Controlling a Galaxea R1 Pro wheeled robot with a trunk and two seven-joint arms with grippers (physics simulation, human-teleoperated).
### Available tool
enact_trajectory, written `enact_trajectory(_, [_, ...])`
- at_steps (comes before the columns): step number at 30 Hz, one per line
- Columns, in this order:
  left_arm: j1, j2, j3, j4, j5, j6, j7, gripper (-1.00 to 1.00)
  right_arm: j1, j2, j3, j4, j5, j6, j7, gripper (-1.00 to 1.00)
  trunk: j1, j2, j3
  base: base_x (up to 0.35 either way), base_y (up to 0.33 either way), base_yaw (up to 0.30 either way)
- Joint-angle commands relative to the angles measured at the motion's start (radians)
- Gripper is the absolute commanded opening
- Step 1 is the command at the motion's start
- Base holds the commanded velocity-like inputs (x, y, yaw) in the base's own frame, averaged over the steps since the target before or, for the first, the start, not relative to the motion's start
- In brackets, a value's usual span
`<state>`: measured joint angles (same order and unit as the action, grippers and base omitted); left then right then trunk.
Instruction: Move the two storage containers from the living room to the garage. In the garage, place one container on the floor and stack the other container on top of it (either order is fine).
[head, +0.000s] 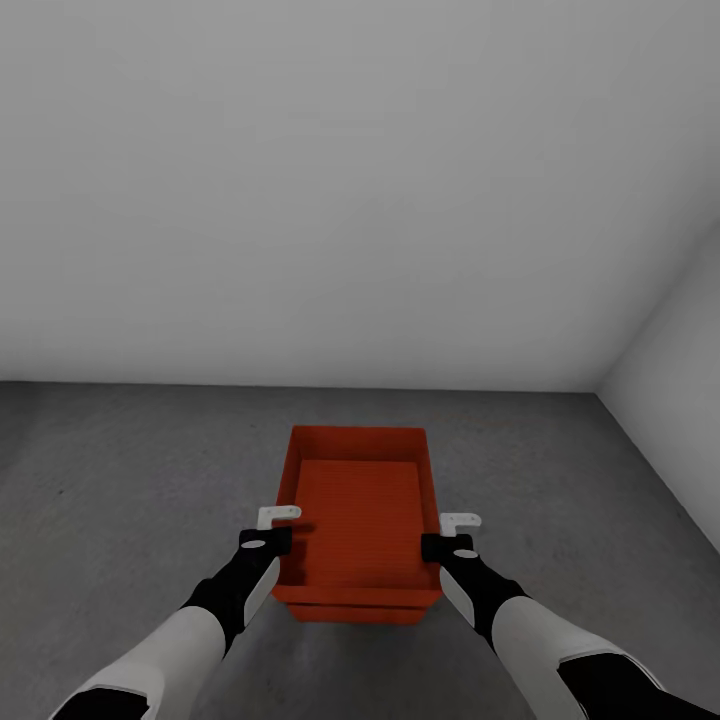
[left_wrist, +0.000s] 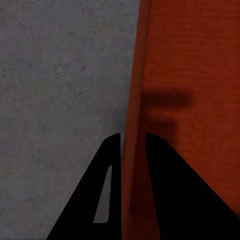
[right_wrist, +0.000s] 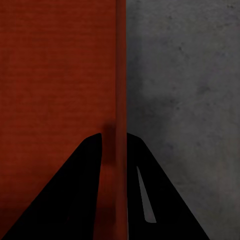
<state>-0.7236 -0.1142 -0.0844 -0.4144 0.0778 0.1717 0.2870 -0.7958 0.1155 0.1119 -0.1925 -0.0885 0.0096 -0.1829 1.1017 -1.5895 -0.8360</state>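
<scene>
Both arms reach forward and down, symmetric, forearms converging on the container (head: 358, 520). One orange-red box: its outer end wall shows below the rim at the near end. It sits over the grey floor (head: 120, 480) near the white wall (head: 350, 200). Left gripper (left_wrist: 132, 142) straddles the left side wall, fingers clamped on it, one inside, one outside. Right gripper (right_wrist: 114, 140) likewise clamped on the right side wall.
</scene>
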Motion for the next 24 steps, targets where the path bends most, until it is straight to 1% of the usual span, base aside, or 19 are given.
enact_trajectory(1, [0.000,0.001,0.003,0.000,0.091,0.006,0.009,-1.00,0.000,0.000,-0.011,-0.004,0.007,-0.035,-0.101,-1.00,0.000,0.000,-0.001,0.000,0.000,0.000])
enact_trajectory(11, [0.000,0.001,0.003,0.000,0.091,0.006,0.009,-1.00,0.000,0.000,-0.011,-0.004,0.007,-0.035,-0.101,-1.00,0.000,0.000,-0.001,0.000,0.000,0.000])
enact_trajectory(22, [0.000,0.001,0.003,0.000,0.091,0.006,0.009,-1.00,0.000,0.000,-0.011,-0.004,0.007,-0.035,-0.101,-1.00,0.042,-0.077,-0.035,0.000,0.000,0.000])
enact_trajectory(24, [0.000,0.001,0.003,0.000,0.091,0.006,0.009,-1.00,0.000,0.000,-0.011,-0.004,0.007,-0.035,-0.101,-1.00,0.042,-0.077,-0.035,0.000,0.000,0.000])
